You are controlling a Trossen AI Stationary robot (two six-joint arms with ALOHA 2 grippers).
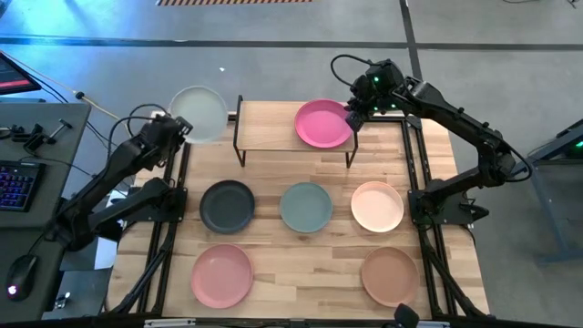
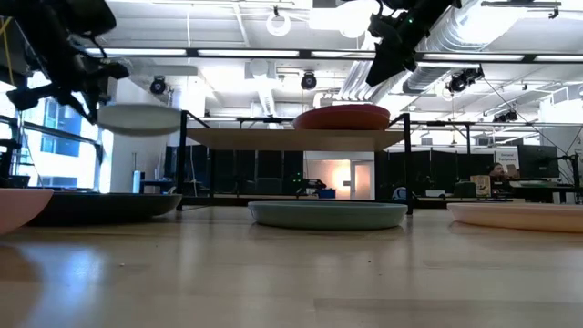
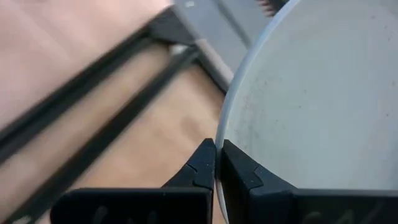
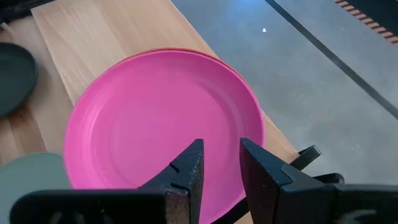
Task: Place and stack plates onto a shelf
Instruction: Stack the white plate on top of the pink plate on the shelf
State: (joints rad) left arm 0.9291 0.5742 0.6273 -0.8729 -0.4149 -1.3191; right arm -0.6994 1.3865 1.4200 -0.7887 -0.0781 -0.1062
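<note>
On wooden shelf [image 1: 273, 117], round magenta plate [image 1: 322, 124]

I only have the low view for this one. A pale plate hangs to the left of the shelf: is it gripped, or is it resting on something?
Observer: Gripped. The left wrist view shows the left gripper shut on the rim of the white-grey plate.
Operator: And the reddish plate on the shelf, is that a single plate?
Observer: Two. The right wrist view shows a magenta plate on top, with the rim of a terracotta plate peeking out beneath it.
Operator: Is the right gripper holding it?
Observer: No. The right gripper is open over the magenta plate's edge, at the right end of the shelf.
</note>
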